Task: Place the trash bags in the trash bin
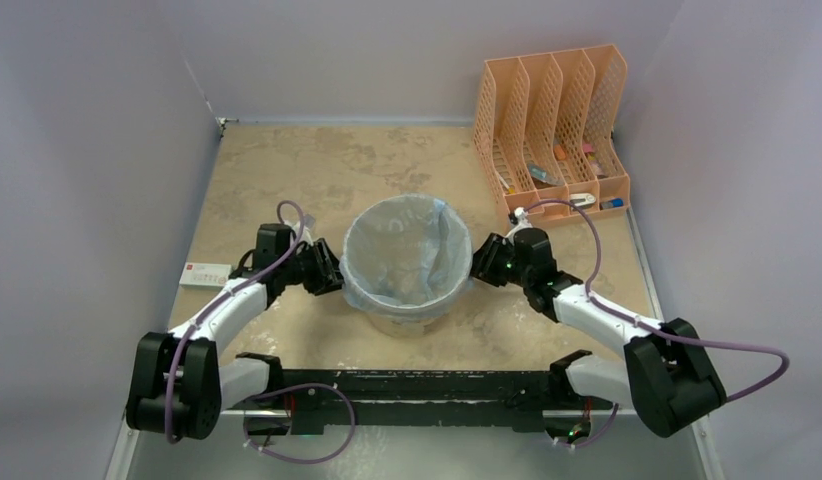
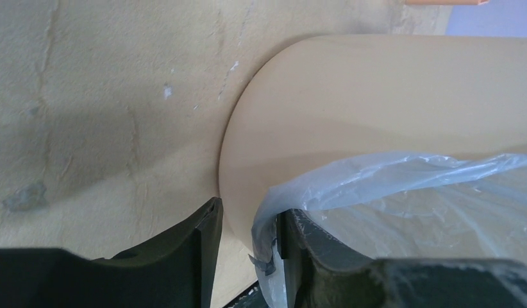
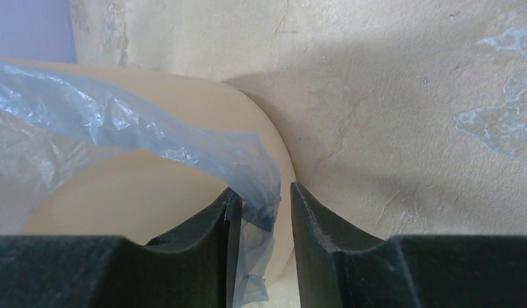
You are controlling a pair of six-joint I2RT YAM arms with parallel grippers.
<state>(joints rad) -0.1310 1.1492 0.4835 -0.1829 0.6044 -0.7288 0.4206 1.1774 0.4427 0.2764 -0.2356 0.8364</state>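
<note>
The cream trash bin (image 1: 407, 322) stands at the table's middle. The pale-blue translucent trash bag (image 1: 402, 250) lines it, with its edge folded over the rim. My left gripper (image 1: 332, 272) is at the bin's left rim and my right gripper (image 1: 479, 262) is at its right rim. In the left wrist view the gripper (image 2: 248, 234) is open; the bag's edge (image 2: 408, 186) drapes over the right finger, against the bin's wall (image 2: 376, 96). In the right wrist view the gripper (image 3: 264, 221) is open; a flap of the bag (image 3: 120, 122) hangs between the jaws beside the bin (image 3: 203, 109).
An orange mesh file organizer (image 1: 552, 130) with small items stands at the back right. A white card with a red mark (image 1: 205, 273) lies at the table's left edge. Grey walls close in the left, back and right.
</note>
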